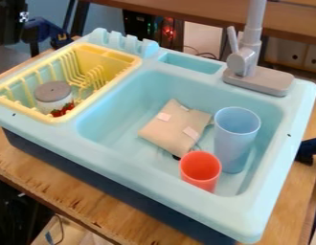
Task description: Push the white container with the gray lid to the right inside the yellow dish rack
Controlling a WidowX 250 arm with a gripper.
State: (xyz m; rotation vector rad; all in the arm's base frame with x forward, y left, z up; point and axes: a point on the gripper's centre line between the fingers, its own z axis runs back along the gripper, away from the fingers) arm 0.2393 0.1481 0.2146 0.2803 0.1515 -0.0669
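Well, red cup (200, 171) beside blue tumbler (235, 141), gripper's opening and hold unclear

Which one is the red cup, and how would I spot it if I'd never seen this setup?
Find the light-blue toy sink with the gray faucet at its back. Inside the basin, near the front right corner, stands the red cup. It is open at the top, and clearly shorter than the pale blue cup just behind it.
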